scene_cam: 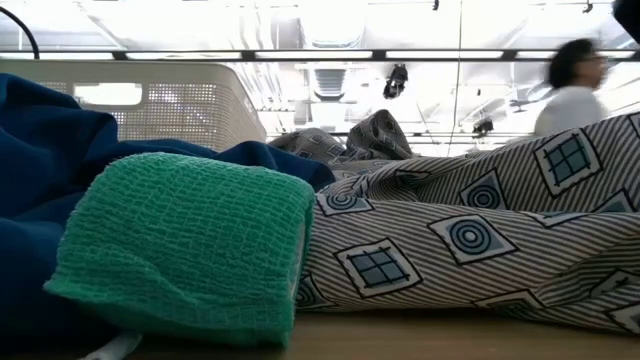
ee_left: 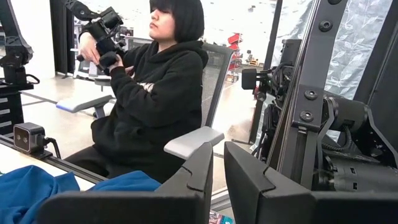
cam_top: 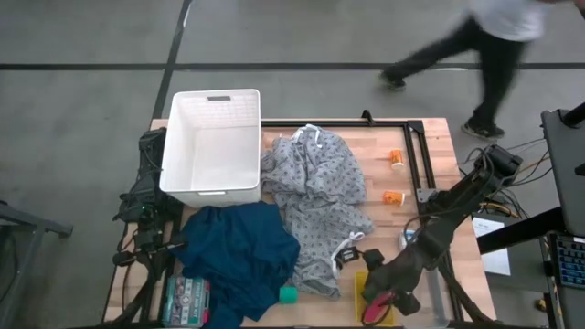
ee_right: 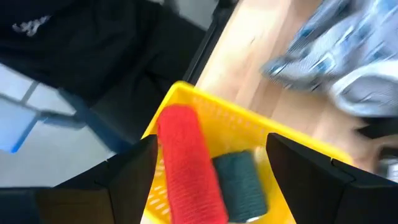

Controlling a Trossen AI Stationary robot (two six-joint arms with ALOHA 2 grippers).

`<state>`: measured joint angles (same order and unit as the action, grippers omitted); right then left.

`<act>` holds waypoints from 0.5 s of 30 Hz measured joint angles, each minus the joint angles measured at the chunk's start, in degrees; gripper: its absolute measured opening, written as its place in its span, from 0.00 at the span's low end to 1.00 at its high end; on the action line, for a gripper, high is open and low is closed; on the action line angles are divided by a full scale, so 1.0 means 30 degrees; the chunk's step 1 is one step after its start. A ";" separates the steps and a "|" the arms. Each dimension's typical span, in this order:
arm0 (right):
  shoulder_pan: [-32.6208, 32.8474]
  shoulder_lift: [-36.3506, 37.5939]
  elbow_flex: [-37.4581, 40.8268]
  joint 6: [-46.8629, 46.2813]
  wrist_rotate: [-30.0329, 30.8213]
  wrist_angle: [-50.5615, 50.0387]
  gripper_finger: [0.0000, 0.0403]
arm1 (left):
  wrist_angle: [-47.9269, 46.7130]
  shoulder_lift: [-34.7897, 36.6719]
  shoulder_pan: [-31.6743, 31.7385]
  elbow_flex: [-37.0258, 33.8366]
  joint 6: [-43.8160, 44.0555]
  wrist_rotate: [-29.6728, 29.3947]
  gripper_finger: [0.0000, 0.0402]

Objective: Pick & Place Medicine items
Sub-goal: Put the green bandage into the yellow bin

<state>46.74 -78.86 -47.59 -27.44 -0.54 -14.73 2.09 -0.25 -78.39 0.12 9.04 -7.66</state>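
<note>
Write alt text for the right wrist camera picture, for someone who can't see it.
The right gripper, fingers spread wide and holding nothing, hovers over a yellow basket containing a red roll and a dark green roll. The basket sits at the edge of the wooden table, with patterned grey cloth lying beyond it.

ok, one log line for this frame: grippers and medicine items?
right gripper: open over yellow basket holding red roll, dark roll | left gripper: shut, parked | orange pieces: on table

The high view looked straight down on the wooden table (cam_top: 416, 164). The low view sat level, close against a green knitted roll (scene_cam: 190, 245), which the high view also showed.
</note>
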 joint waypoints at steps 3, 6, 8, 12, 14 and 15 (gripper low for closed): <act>-0.0007 0.0492 0.0000 0.0851 0.1220 0.0003 0.73 | -0.0001 0.0000 -0.0004 0.0001 0.0000 -0.0003 0.12; -0.0007 0.0886 0.0000 0.1902 0.2621 0.0033 0.73 | 0.0005 0.0000 0.0000 -0.0007 0.0000 -0.0006 0.12; -0.0007 0.1040 0.0000 0.2654 0.3821 0.0184 0.73 | -0.0001 0.0000 0.0000 0.0000 0.0000 -0.0007 0.12; -0.0088 0.1125 0.0000 0.4245 0.6581 0.0771 0.72 | 0.0003 0.0000 -0.0002 -0.0005 0.0000 -0.0002 0.12; -0.0197 0.0994 0.0000 0.4991 0.7846 0.1566 0.72 | 0.0005 0.0000 -0.0002 -0.0007 0.0000 -0.0006 0.12; -0.0272 0.0911 0.0000 0.5255 0.8254 0.1993 0.72 | 0.0000 0.0000 -0.0001 -0.0007 0.0000 -0.0001 0.12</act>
<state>45.92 -76.13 -47.59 -11.68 24.22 -8.75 2.09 -0.25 -78.39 0.10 9.04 -7.66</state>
